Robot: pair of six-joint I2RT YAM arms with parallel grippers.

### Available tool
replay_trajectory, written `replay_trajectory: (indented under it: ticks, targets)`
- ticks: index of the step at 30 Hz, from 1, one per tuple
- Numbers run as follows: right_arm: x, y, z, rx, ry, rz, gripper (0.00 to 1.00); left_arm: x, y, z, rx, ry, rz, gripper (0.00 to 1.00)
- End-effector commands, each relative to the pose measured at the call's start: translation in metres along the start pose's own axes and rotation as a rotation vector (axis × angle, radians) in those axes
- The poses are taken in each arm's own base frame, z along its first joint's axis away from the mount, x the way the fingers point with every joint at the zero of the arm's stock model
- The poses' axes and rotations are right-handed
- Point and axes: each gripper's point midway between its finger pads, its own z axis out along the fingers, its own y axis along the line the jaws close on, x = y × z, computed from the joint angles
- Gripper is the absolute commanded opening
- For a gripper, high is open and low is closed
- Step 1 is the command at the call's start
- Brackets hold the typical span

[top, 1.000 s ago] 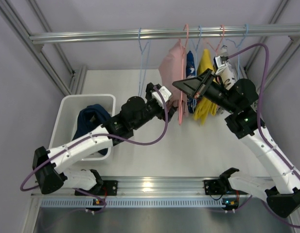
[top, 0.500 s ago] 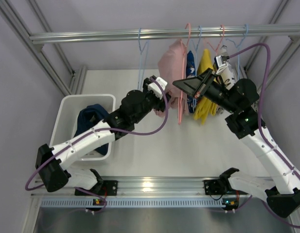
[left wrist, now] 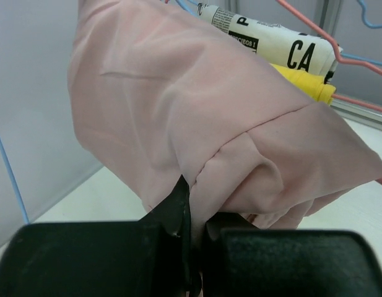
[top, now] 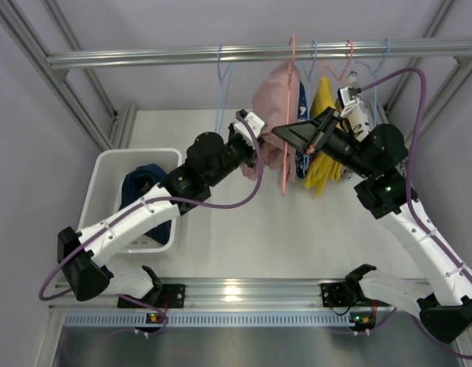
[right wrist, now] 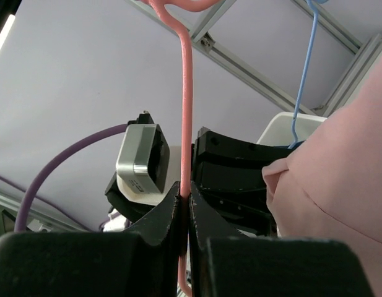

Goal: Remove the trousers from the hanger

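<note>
The pale pink trousers (top: 270, 99) hang on a pink hanger (top: 285, 168) from the rail. My left gripper (top: 260, 157) is shut on a fold at their lower edge. The wrist view shows the pink trousers (left wrist: 197, 105) bunched just above the left gripper (left wrist: 194, 210), with cloth pinched between the jaws. My right gripper (top: 277, 131) is shut on the pink hanger (right wrist: 186, 93), and in its own view the right gripper (right wrist: 186, 204) clamps the thin wire. The navy trousers (top: 144, 187) lie in the white bin (top: 136, 153) at left.
The metal rail (top: 182, 55) also carries an empty blue hanger (top: 224, 84), a blue patterned garment (top: 300, 99), a yellow garment (top: 323, 130) and a white printed garment (top: 358, 115), all close beside the pink trousers. Frame posts stand at both sides.
My left gripper has moved slightly up beside the pink trousers and closed on a fold of them. The right gripper has stayed clamped on the hanger.
</note>
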Motion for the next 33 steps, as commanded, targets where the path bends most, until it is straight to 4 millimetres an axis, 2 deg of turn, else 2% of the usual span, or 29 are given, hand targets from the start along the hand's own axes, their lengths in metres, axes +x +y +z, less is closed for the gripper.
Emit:
replay_trajectory:
  ticks: [1, 2, 4, 5, 7, 8, 11, 12, 21, 25, 31, 32, 33]
  targets:
    - [-0.006, 0.033, -0.007, -0.113, -0.031, -0.088, 0.0, -0.061, 0.002, -0.005, 0.026, -0.148, -0.013, 0.0]
    - [-0.005, 0.03, -0.007, -0.104, -0.03, -0.093, 0.0, -0.073, 0.005, -0.008, 0.022, -0.169, -0.012, 0.0]
    - [-0.002, 0.019, -0.006, -0.08, -0.025, -0.095, 0.0, -0.083, 0.009, -0.012, 0.01, -0.178, -0.013, 0.0]
    - [0.002, 0.011, -0.005, -0.063, -0.018, -0.098, 0.0, -0.1, 0.012, -0.017, 0.003, -0.21, -0.013, 0.0]
    - [0.005, 0.0, -0.005, -0.039, -0.015, -0.098, 0.0, -0.117, 0.016, -0.023, -0.003, -0.237, -0.002, 0.0]
    - [0.011, -0.012, -0.005, -0.013, -0.002, -0.092, 0.0, -0.136, 0.02, -0.03, -0.009, -0.273, 0.003, 0.0]
    - [0.017, -0.028, -0.005, 0.02, 0.006, -0.086, 0.0, -0.161, 0.026, -0.041, -0.019, -0.314, 0.008, 0.0]
    - [0.017, -0.03, -0.005, 0.021, 0.007, -0.088, 0.0, -0.179, 0.03, -0.048, -0.026, -0.346, 0.004, 0.0]
    - [0.026, -0.054, -0.006, 0.071, 0.026, -0.099, 0.0, -0.241, 0.054, -0.082, -0.109, -0.467, 0.014, 0.0]
    - [0.032, -0.066, -0.009, 0.096, 0.041, -0.116, 0.0, -0.28, 0.063, -0.099, -0.134, -0.555, 0.013, 0.0]
    - [0.038, -0.076, -0.012, 0.116, 0.056, -0.132, 0.0, -0.316, 0.07, -0.111, -0.154, -0.648, 0.026, 0.0]
    - [0.039, -0.079, -0.012, 0.123, 0.056, -0.131, 0.0, -0.328, 0.072, -0.12, -0.158, -0.681, 0.018, 0.0]
    - [0.039, -0.079, -0.012, 0.123, 0.057, -0.134, 0.0, -0.333, 0.072, -0.122, -0.151, -0.695, 0.01, 0.0]
